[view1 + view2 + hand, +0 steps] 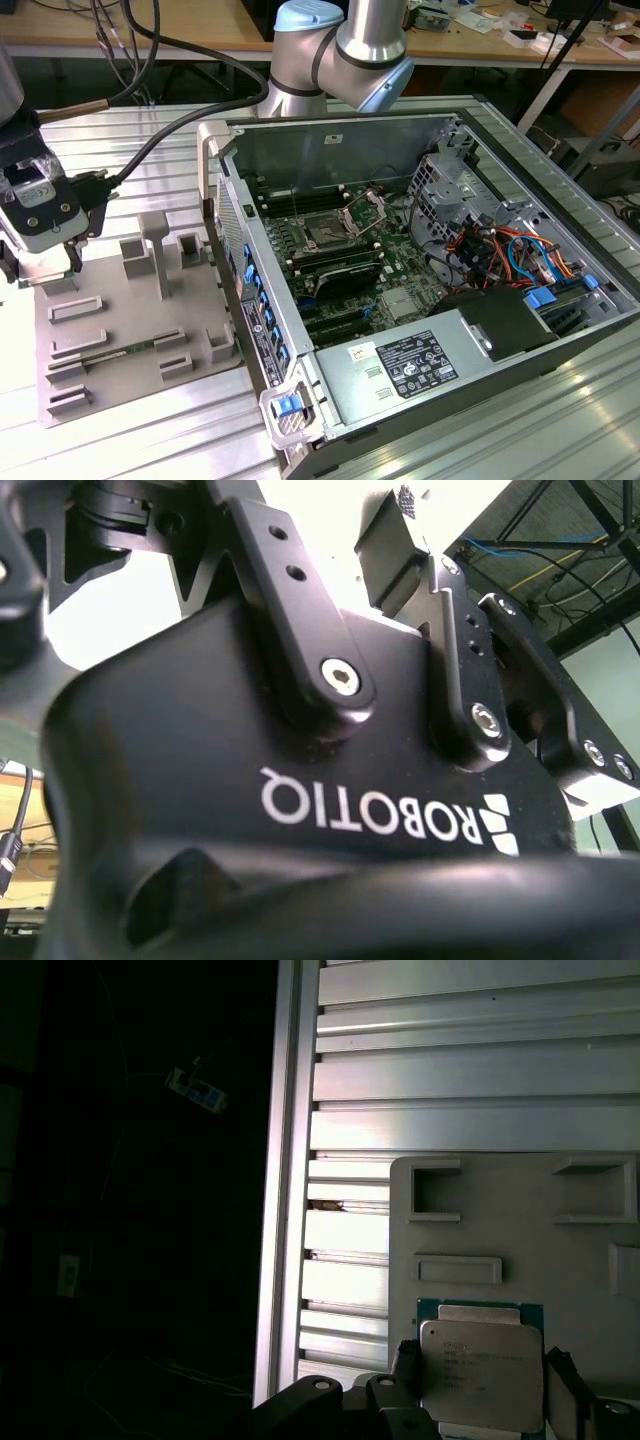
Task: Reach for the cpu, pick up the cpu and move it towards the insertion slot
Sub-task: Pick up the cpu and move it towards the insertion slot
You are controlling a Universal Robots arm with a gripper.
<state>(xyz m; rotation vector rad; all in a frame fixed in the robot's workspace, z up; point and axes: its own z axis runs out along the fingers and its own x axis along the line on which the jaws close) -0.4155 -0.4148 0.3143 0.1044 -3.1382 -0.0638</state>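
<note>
Pincer (42, 266) low over grey tray (130, 330) on tabletop (150, 140), straddling the cpu (480, 1375) in first wrist view; clamped. Insertion slot (325, 232) inside open computer case (330, 140), 3 o'clock of pincer, well apart.

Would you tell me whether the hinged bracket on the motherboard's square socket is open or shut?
Open: the silver hinged metal bracket stands raised beside the square silver-framed socket, whose dark centre lies uncovered.
</note>
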